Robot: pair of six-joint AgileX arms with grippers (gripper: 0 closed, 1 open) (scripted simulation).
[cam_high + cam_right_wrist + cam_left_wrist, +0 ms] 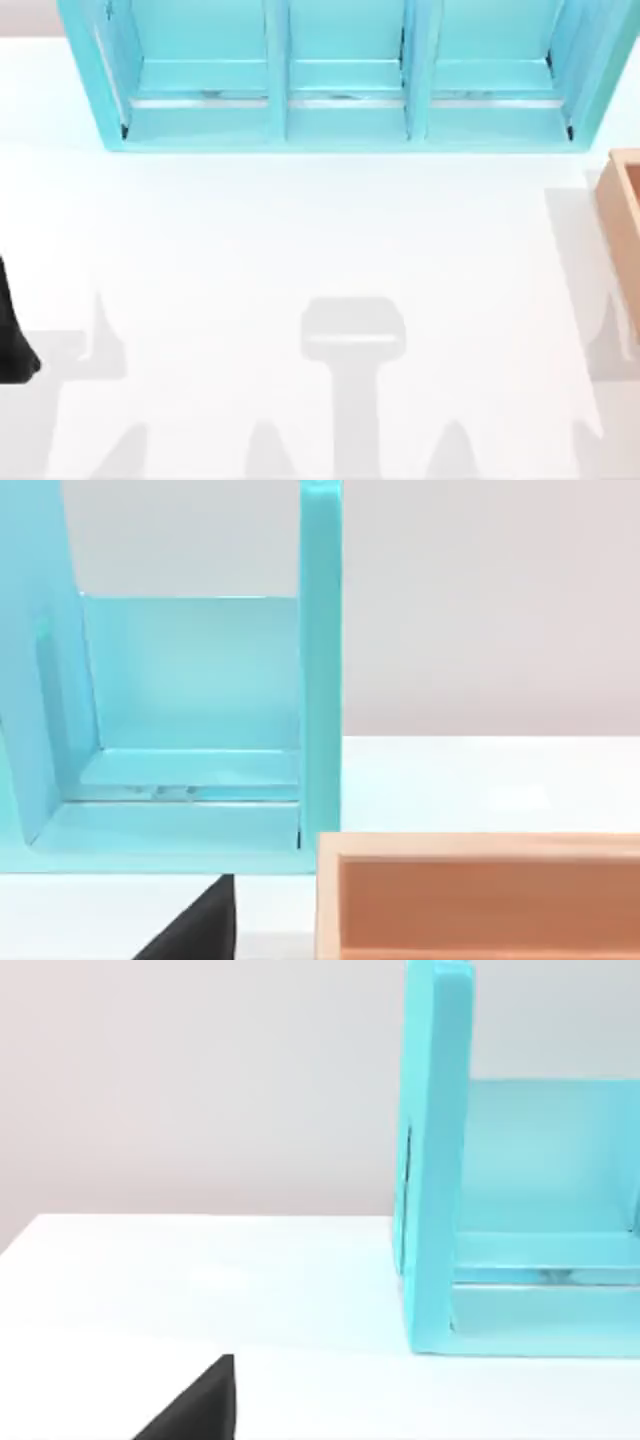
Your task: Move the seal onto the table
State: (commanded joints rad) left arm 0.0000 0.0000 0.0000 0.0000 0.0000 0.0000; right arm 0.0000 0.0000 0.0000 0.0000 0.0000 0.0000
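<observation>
Table (pixel 300 230) bare in front of turquoise shelf (pixel 340 110); wooden box (pixel 625 230) at right edge. Left arm (pixel 12 330) parked at left edge. Jaw state: cannot tell. Looks pre-reach.

The table (pixel 300 240) is plain white, the shelf unit (pixel 340 75) turquoise, the wooden box (pixel 480 895) tan.

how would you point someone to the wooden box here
Start at the turquoise shelf unit along the far edge of the white table, then follow the table to its right side. The wooden box sits there, open-topped. It is the one tan thing among white and turquoise.
</observation>
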